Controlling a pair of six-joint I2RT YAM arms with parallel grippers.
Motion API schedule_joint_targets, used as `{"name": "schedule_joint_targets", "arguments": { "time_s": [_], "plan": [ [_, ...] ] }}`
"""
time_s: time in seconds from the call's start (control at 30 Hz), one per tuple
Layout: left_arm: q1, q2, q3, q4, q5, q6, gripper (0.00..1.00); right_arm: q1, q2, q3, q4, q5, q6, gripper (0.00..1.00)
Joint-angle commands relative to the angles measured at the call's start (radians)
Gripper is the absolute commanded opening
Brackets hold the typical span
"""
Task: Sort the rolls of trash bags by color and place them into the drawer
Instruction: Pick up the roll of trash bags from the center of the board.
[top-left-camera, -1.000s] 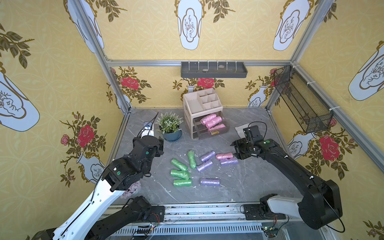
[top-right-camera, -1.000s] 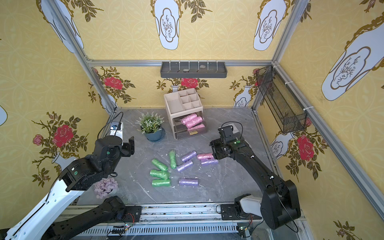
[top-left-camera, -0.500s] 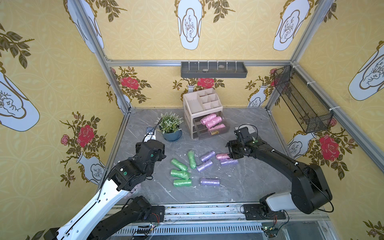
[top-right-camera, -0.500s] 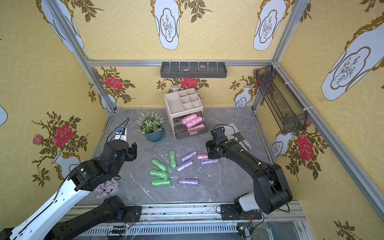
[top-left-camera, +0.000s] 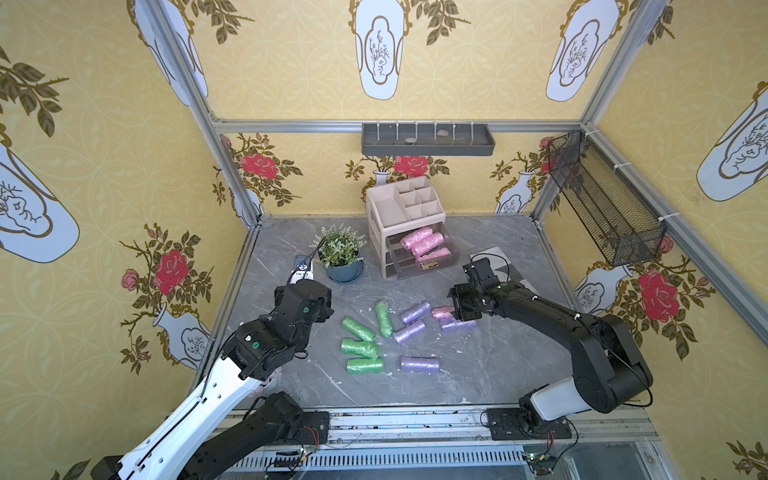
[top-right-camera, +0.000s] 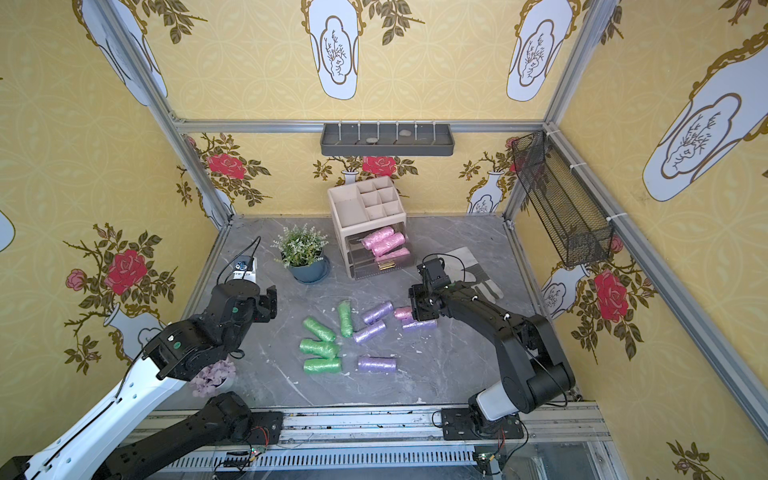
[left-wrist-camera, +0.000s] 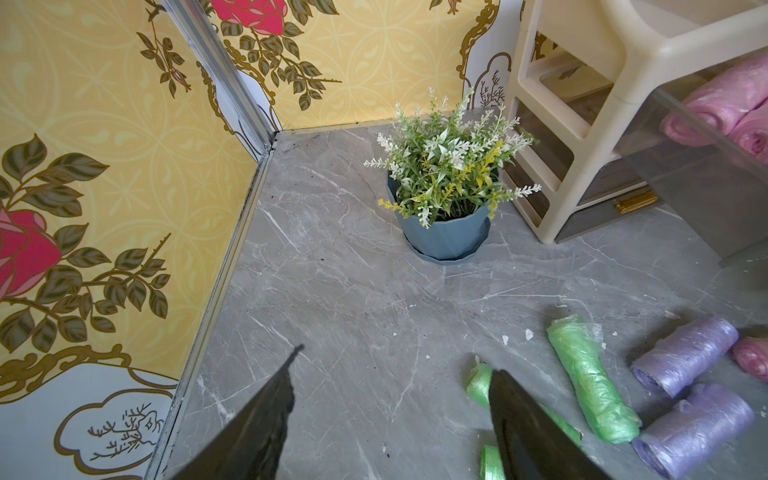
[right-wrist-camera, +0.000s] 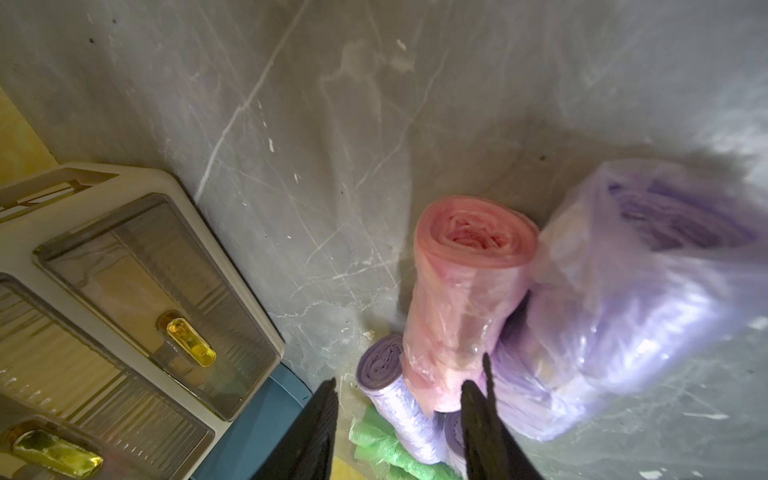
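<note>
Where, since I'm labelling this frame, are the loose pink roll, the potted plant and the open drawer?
pink roll (top-left-camera: 441, 312): in a top view, on its exposed end.
potted plant (left-wrist-camera: 451, 166): left wrist view, on its foliage.
open drawer (left-wrist-camera: 698, 187): left wrist view, on its see-through side wall.

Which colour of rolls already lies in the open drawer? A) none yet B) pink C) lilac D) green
B: three pink rolls lie in the open drawer, while the green rolls and lilac rolls are all out on the table.
</note>
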Motion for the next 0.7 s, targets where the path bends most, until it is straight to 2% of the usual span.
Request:
{"name": "schedule_joint_targets", "arguments": {
  "time_s": [0.0, 0.37, 0.67],
  "plan": [
    [0.006, 0.004, -0.012, 0.029, 0.018, -0.011, 0.76, 0.003, 0.004, -0.008, 0.016, -0.008, 0.016, 0.50],
    [0.013, 0.012, -0.026, 0.035, 0.033, -0.014, 0.76, 0.006, -0.008, -0.047, -0.005, -0.006, 0.021, 0.55],
    [0.017, 0.003, -0.035, 0.035, 0.037, -0.014, 0.76, 0.006, 0.017, -0.035, 0.004, 0.001, 0.027, 0.55]
  ]
}}
